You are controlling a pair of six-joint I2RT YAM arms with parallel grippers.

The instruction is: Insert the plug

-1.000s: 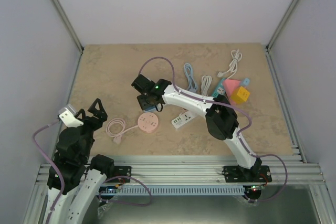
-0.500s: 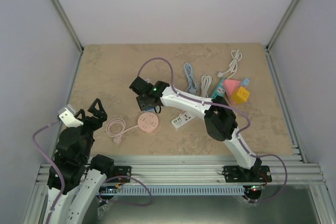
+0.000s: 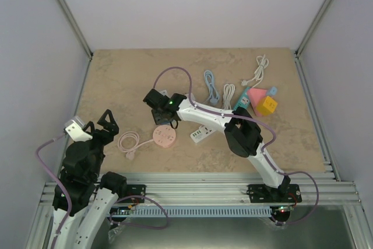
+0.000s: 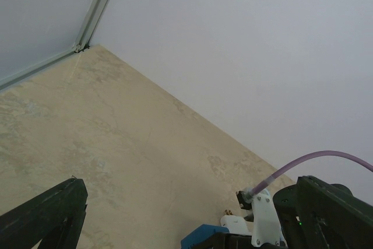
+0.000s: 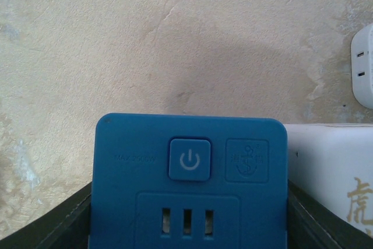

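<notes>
Your right gripper [image 3: 164, 114] is clamped on the blue block [image 5: 189, 190], with a dark finger [image 5: 52, 220] against each side and its power button [image 5: 189, 160] and slots facing the wrist camera. A white box [image 5: 329, 173] sits just beside the block's right side. From above, that hand is just beyond the pink socket [image 3: 165, 137]. The plug [image 3: 130, 155] lies on the table [image 3: 116, 80] to the socket's left, at the end of its coiled pink lead [image 3: 127, 141]. A white strip [image 3: 201, 134] lies to the socket's right. Your left gripper [image 3: 108, 122] hangs wide open, well apart at the near left.
</notes>
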